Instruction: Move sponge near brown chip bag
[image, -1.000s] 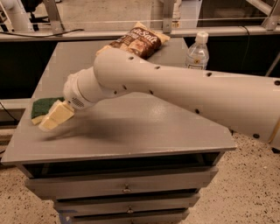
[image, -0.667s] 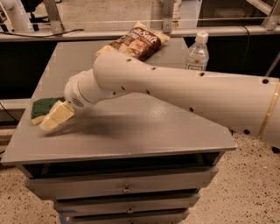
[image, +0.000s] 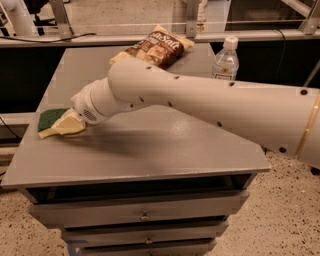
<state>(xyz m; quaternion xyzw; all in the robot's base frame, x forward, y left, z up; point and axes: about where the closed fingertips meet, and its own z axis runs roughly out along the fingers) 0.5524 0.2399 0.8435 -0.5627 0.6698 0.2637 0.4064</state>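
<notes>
Hand (image: 64, 126) at sponge (image: 49, 118), left of table (image: 150, 150), brown chip bag (image: 156, 46) well apart

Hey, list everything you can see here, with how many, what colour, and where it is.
Sponge: one, green top, left edge of the table, partly under the gripper.
Chip bag: one, brown with pale edges, far side of the table.
Bottle: one, clear with white cap, far right corner.
Table: one, grey, centre of view.
Drawers: at least three, grey, under the tabletop.
Arm: one, white, reaching from the right across the table.
Gripper: one, pale cream, low at the sponge on the left.
</notes>
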